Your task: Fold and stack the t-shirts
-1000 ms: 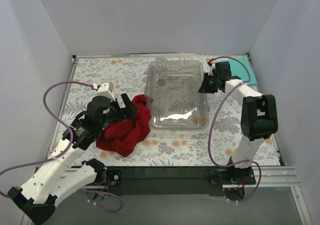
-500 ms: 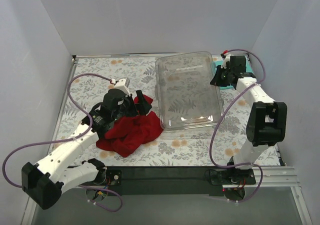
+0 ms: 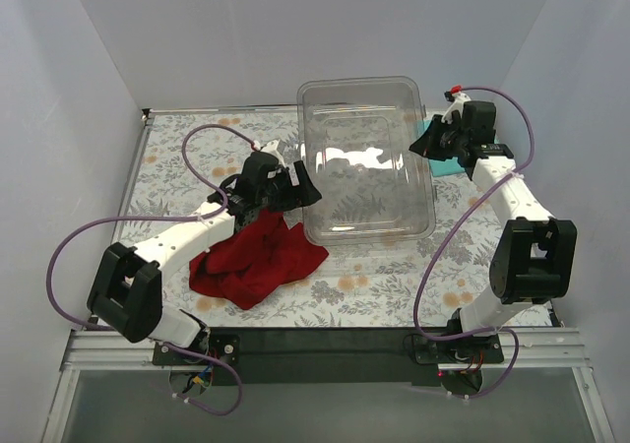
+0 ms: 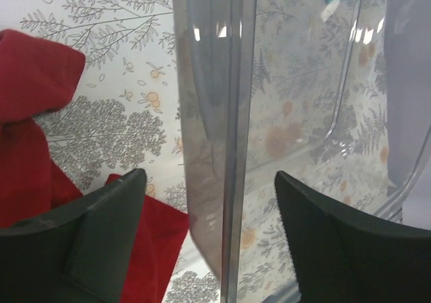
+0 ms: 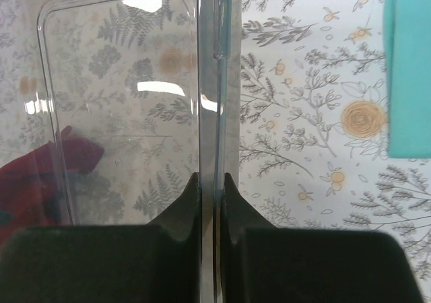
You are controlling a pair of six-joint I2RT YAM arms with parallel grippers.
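Right gripper [image 5: 211, 182] pinches the rim of the clear tray [image 3: 359, 81]; left gripper [image 4: 210, 202] straddles its left wall, spread. Red t-shirt [image 3: 258, 264], crumpled at the tray's near-left corner, probably light and limp: grasp a hem. Teal t-shirt [image 5: 407, 67] lies flat right of the tray.

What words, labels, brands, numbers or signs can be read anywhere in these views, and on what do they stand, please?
None: no view shows any readable text. The dark red t-shirt, the teal t-shirt and the clear plastic tray are plain; the table cover bears only a floral print.
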